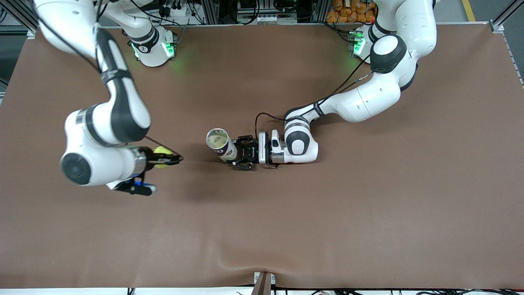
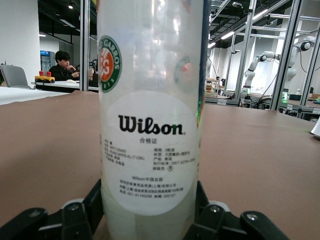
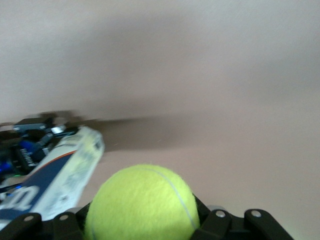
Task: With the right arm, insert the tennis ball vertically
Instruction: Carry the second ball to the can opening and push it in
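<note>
- Two arms work over the brown table (image 1: 368, 213); the right arm (image 1: 110, 123) hangs in the air toward its own end of the table, well apart from the can.
- The left gripper (image 1: 241, 155) sits low at mid-table, clamped around the base of the can (image 1: 221, 144), which stands upright, long axis vertical, open mouth pointing up.
- The right gripper (image 1: 174, 158) is closed on the tennis ball (image 1: 162, 155), carried above bare tabletop.
- Judged progress: ball picked up and can steadied; carrying the ball over the mouth, lowering and releasing remain.
</note>
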Motion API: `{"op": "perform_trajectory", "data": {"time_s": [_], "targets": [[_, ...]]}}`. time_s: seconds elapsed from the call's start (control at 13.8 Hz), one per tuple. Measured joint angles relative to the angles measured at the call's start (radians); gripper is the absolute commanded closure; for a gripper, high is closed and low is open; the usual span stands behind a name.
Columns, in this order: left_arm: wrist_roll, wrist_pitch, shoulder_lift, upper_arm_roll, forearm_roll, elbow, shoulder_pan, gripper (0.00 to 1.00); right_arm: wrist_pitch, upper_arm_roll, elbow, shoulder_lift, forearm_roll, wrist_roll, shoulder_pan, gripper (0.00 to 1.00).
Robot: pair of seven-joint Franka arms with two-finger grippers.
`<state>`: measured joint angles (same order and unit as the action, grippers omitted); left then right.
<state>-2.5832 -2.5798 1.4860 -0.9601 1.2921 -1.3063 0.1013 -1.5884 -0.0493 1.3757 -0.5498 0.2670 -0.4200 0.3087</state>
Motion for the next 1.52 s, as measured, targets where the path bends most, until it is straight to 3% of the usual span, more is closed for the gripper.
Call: {"op": "perform_trajectory", "data": {"time_s": [0.29,0.58,0.72,0.87,1.3,1.37,1.52], "targets": [[0.000,0.000,0.000,0.000,0.000,0.000,0.001,0.40,-0.003,0.089,-0.002,0.006,0.001,-0.289,0.049,0.81],[0.000,0.000,0.000,0.000,0.000,0.000,0.003,0.40,-0.014,0.162,-0.017,0.007,0.001,-0.450,0.054,0.78],[0.000,0.000,0.000,0.000,0.000,0.000,0.005,0.40,-0.014,0.170,-0.028,0.007,0.001,-0.480,0.068,0.70],[0.000,0.000,0.000,0.000,0.000,0.000,0.006,0.40,-0.014,0.171,-0.028,0.007,0.001,-0.494,0.085,0.53],[0.000,0.000,0.000,0.000,0.000,0.000,0.006,0.40,-0.022,0.169,-0.027,0.003,0.001,-0.498,0.090,0.47],[0.000,0.000,0.000,0.000,0.000,0.000,0.006,0.40,-0.024,0.169,-0.027,0.001,0.001,-0.498,0.090,0.40],[0.000,0.000,0.000,0.000,0.000,0.000,0.006,0.40,-0.024,0.169,-0.024,-0.003,0.000,-0.498,0.090,0.00]]}}
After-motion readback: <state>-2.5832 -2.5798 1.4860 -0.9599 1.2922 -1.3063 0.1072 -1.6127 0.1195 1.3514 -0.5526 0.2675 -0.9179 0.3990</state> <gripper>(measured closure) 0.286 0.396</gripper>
